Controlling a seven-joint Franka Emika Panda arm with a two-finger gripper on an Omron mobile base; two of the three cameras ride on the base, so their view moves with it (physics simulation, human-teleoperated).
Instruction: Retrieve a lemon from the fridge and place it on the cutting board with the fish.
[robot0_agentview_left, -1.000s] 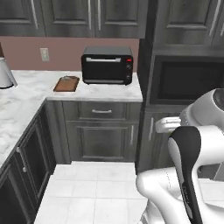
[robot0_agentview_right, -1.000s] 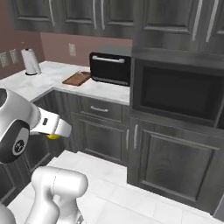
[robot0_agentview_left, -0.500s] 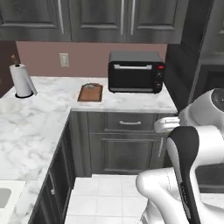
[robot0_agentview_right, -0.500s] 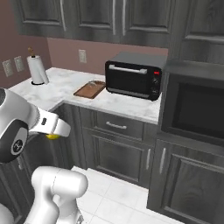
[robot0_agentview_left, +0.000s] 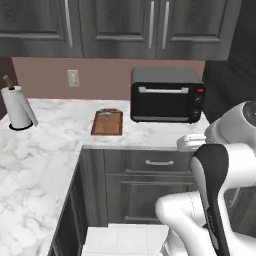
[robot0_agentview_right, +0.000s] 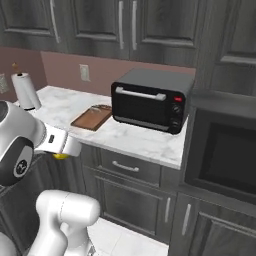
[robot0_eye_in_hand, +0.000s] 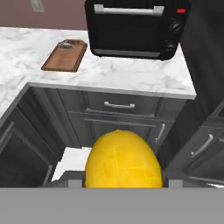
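White marble counter (robot0_agentview_left: 50, 150), cutting board (robot0_agentview_left: 107, 122), black toaster oven (robot0_agentview_left: 166, 95), paper towel roll (robot0_agentview_left: 19, 106)

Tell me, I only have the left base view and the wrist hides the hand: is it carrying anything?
Observer: Yes. In the hand view the gripper is shut on a small round yellow lemon.
Operator: Is it over the flat reddish-brown wooden cutting board yet?
Observer: No. The hand view shows that board well ahead, up and left of the lemon, on the white marble counter.
Operator: Anything right of the black toaster oven?
Observer: The right base view shows a dark built-in microwave beside it.
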